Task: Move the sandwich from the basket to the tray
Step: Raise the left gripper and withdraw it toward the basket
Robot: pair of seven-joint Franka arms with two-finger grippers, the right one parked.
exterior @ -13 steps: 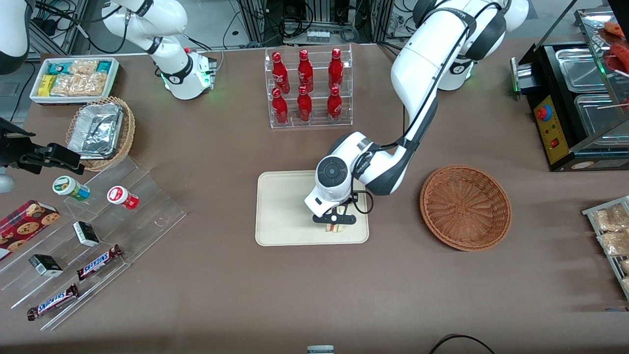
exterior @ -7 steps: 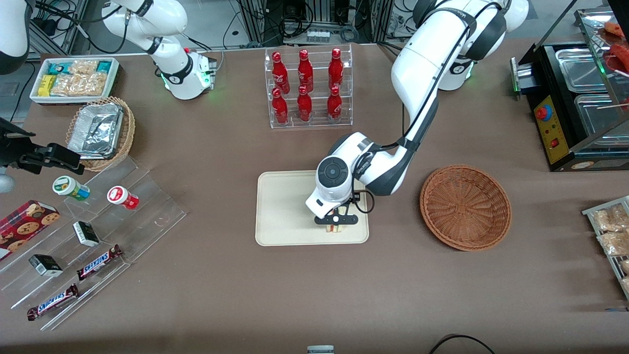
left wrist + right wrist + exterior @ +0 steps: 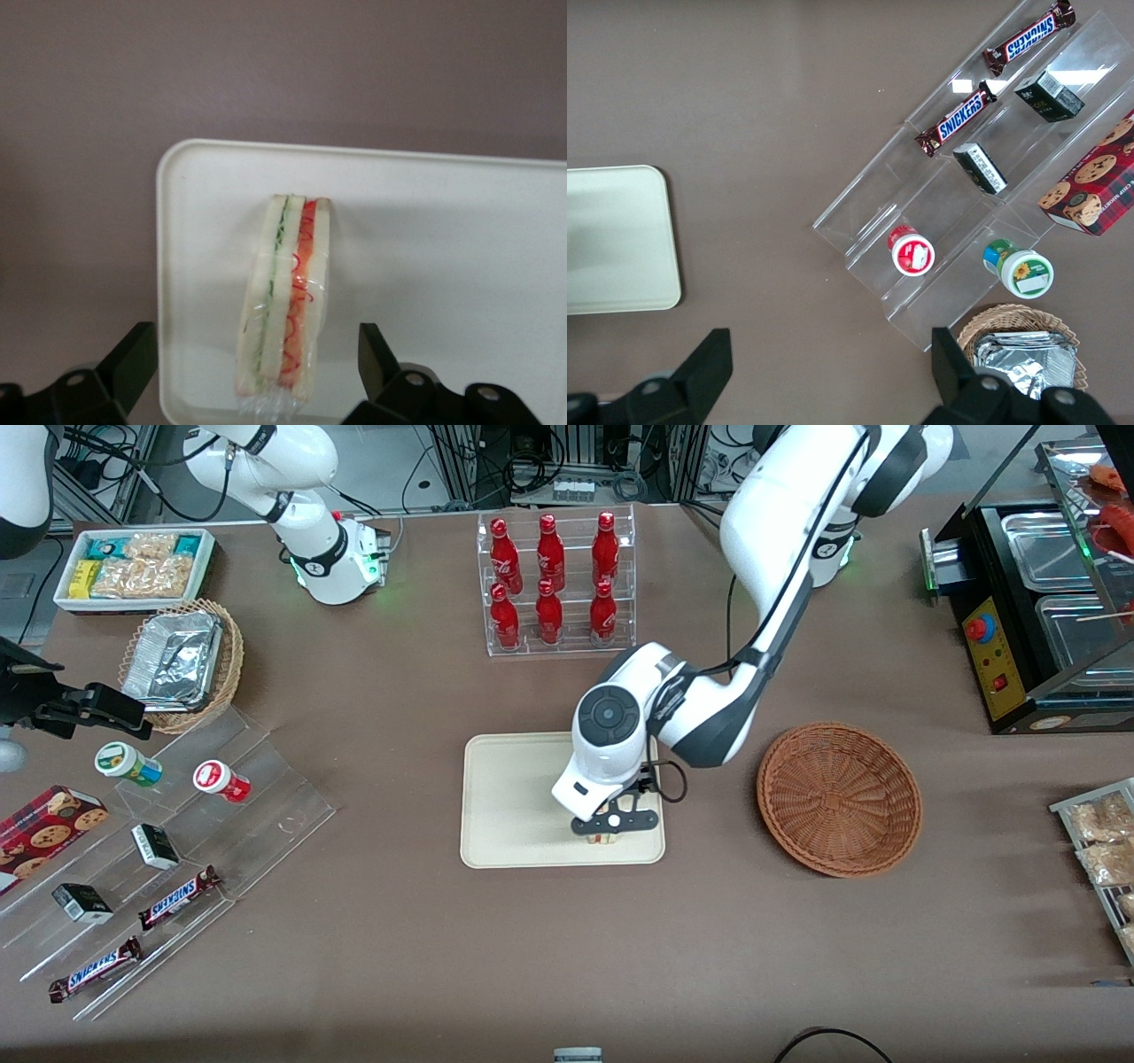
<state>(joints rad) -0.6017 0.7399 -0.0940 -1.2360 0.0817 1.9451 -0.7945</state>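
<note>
Cream tray now carries sandwich, standing on edge near corner closest to front camera and basket. Wicker basket empty. Gripper hovers directly above sandwich, fingers spread wide, clear of wrap on both sides. Release step looks done, placement apparently complete. Next: straight lift away, no brushing sandwich, or it topples.

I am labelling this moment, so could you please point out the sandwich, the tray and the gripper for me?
sandwich (image 3: 285, 301): left wrist view, on its layered cut edge.
tray (image 3: 509, 797): front view, on its bare floor.
gripper (image 3: 614, 825): front view, midway between its open fingertips, above the sandwich.
</note>
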